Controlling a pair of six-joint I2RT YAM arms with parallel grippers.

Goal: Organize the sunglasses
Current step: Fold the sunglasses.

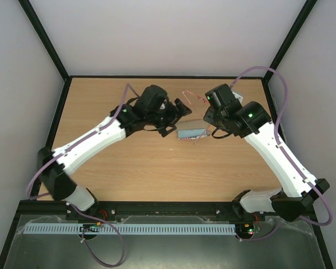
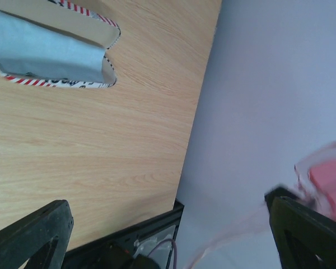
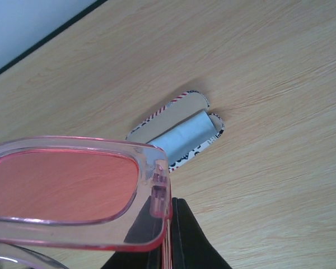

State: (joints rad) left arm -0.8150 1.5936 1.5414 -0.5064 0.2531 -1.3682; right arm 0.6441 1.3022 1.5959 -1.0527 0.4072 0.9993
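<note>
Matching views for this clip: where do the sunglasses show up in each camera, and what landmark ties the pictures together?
Top external: the sunglasses are upper centre, thin and faint, between the ends of the two arms.
Left wrist: at the right edge, a blurred pink shape.
Right wrist: lower left, large and close to the lens.
Shared landmark: the open striped case on the table with the blue cloth inside, visible in all three.

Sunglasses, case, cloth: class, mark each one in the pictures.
sunglasses (image 3: 61,185), right wrist view, on the pink lens.
case (image 3: 163,116), right wrist view, on its open flap.
cloth (image 2: 45,53), left wrist view, on its middle.
</note>
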